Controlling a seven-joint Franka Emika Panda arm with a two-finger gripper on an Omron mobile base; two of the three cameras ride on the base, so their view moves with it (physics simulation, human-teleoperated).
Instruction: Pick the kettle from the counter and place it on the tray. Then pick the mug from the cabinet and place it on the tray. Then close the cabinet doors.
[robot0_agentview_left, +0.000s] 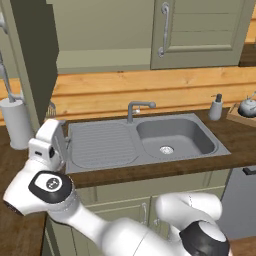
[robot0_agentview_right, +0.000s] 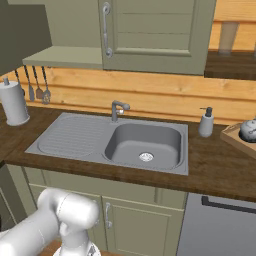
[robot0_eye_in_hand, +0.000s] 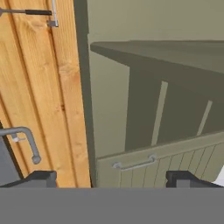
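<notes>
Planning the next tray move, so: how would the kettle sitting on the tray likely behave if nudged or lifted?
The kettle looks like rounded metal, so it is probably rigid and rather slick to pinch. Its squat body suggests it would slide on the tray rather than tip. The handle is too small here to judge.

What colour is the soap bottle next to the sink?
The soap bottle is pale grey with a dark pump top, clearest in the right base view.

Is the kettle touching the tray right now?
Touching. In the right base view the kettle sits inside the tray at the right end of the counter, its base on the tray floor with no gap.
</notes>
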